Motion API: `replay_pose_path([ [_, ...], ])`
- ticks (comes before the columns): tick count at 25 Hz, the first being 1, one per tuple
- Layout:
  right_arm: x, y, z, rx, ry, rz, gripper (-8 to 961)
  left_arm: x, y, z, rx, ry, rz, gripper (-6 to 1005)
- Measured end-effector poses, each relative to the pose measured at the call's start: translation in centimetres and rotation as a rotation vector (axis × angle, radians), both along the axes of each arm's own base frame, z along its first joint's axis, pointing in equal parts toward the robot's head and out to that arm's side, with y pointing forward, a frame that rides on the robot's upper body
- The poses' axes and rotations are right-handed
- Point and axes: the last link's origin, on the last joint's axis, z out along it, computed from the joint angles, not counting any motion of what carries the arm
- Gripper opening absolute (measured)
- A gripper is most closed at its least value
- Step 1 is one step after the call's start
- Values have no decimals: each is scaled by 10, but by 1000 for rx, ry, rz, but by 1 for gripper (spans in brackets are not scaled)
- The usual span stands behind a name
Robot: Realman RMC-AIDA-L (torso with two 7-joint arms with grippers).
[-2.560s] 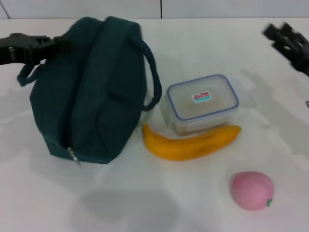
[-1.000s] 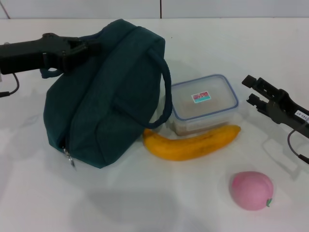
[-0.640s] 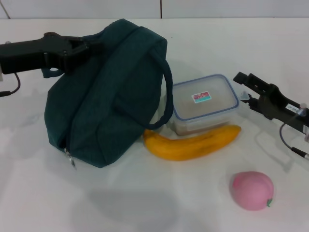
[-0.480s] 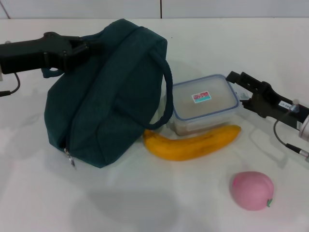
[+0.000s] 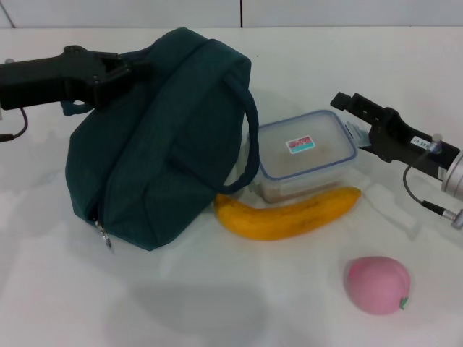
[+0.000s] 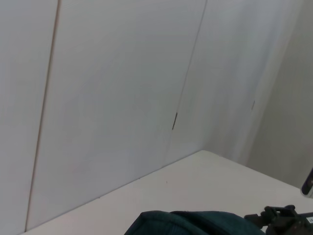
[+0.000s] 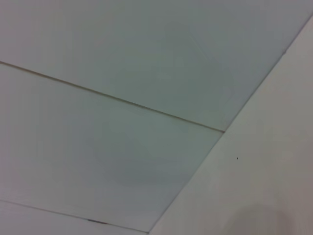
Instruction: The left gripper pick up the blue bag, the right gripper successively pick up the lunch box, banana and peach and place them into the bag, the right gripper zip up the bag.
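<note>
In the head view we see our left gripper (image 5: pixel 124 70) reaching in from the left with its fingers clamped on the upper left edge of the blue bag (image 5: pixel 155 141), which stands tilted on the white table (image 5: pixel 239 303) with its top leaning toward the right. The bag's zipper runs down the near face to a metal pull (image 5: pixel 105 237) at the lower left corner, and 1 rope handle (image 5: pixel 248 144) loops out on the right side, its lower end touching the banana's tip. The lunch box (image 5: pixel 304 154) sits just right of that handle, lid on, sticker up. The banana (image 5: pixel 287 213) lies directly in front of the box, touching its near wall, curving upward at both ends. The peach (image 5: pixel 377 284) rests well apart, nearer us and to the right. Our right gripper (image 5: pixel 351 119) comes in from the right with its 2 fingers spread apart, the tips at the far right corner of the lunch box; we cannot tell whether they touch it. The left wrist view shows the bag's top (image 6: pixel 195 223), the white table and part of a dark gripper against pale walls.
</note>
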Motion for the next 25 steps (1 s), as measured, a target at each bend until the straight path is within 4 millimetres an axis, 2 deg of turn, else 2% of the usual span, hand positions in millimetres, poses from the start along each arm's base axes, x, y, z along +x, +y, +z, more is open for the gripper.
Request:
replay_pose_path([
  [6, -4, 6, -1, -3, -14, -2, 805, 0, -1, -1, 0, 5, -4, 41],
  [15, -4, 5, -3, -14, -36, 13, 802, -3, -3, -2, 3, 2, 4, 39],
  [25, -3, -8, -7, -10, -40, 46, 799, -3, -3, -4, 2, 0, 6, 36],
])
